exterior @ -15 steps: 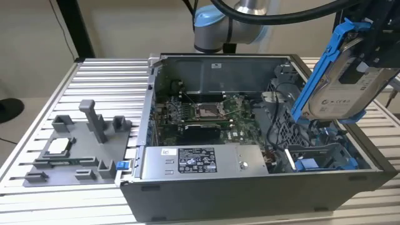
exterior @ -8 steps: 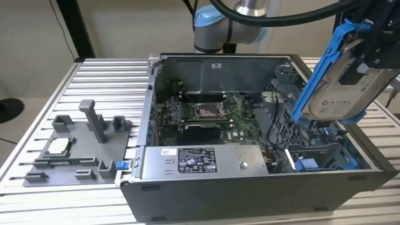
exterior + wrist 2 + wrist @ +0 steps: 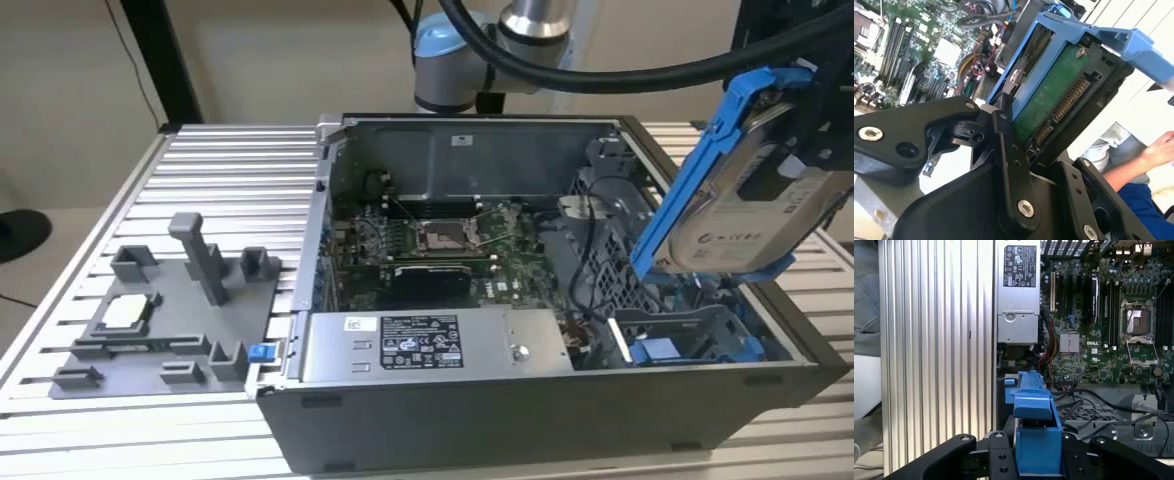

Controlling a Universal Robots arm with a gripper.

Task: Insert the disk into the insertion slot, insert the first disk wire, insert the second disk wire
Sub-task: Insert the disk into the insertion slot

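Observation:
The disk [image 3: 741, 215], silver-grey with a white label in a bright blue carrier frame, hangs tilted above the open computer case's corner at the exterior view's right. My gripper [image 3: 801, 150] is shut on it from above. In the second wrist view the black fingers [image 3: 1004, 125] clamp the disk [image 3: 1054, 100], whose green underside and connector face the camera. The first wrist view shows the blue carrier [image 3: 1036, 430] between the jaws. The insertion slot [image 3: 681, 335], a grey metal bay with blue fittings, lies open in the case just below the disk. Black cables [image 3: 1079, 395] run across the case beside it.
A grey labelled power-supply box [image 3: 427, 345] sits at the case front, with the motherboard [image 3: 427, 240] behind it. A perforated cage [image 3: 601, 260] stands next to the bay. A grey fixture [image 3: 174, 320] rests on the slatted table [image 3: 227, 170]. A person's arm [image 3: 1134, 165] is nearby.

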